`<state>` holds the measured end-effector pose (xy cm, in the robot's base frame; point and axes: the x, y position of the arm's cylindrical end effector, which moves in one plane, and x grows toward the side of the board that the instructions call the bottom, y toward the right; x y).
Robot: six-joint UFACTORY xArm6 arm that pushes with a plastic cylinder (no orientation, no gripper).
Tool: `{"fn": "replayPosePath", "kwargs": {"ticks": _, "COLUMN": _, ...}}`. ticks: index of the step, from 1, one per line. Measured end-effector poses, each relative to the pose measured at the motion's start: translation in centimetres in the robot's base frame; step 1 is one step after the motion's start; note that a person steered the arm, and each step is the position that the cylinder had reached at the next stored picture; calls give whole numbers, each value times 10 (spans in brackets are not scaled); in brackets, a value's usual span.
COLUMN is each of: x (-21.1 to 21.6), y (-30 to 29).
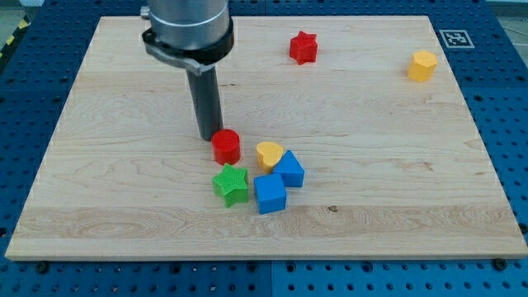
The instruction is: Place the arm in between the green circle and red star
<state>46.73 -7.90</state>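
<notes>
My tip point(208, 137) rests on the board, just left of and touching or nearly touching a red circle point(226, 146). The red star point(303, 47) lies far off toward the view's top right of the tip. A green star point(231, 183) lies below the red circle. No green circle shows in this view; the only green block I see is the star.
A yellow heart point(269, 153), a blue block point(289, 169) and a blue cube point(270, 194) cluster right of the red circle and green star. A yellow hexagon point(421, 65) sits near the top right. The wooden board point(107, 198) ends on a blue perforated table.
</notes>
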Motion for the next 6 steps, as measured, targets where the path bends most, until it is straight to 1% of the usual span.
{"fn": "replayPosePath", "kwargs": {"ticks": 1, "x": 25, "y": 4}}
{"fn": "replayPosePath", "kwargs": {"ticks": 2, "x": 23, "y": 4}}
{"fn": "replayPosePath", "kwargs": {"ticks": 3, "x": -7, "y": 6}}
{"fn": "replayPosePath", "kwargs": {"ticks": 4, "x": -32, "y": 30}}
{"fn": "replayPosePath", "kwargs": {"ticks": 5, "x": -87, "y": 44}}
{"fn": "replayPosePath", "kwargs": {"ticks": 6, "x": -145, "y": 34}}
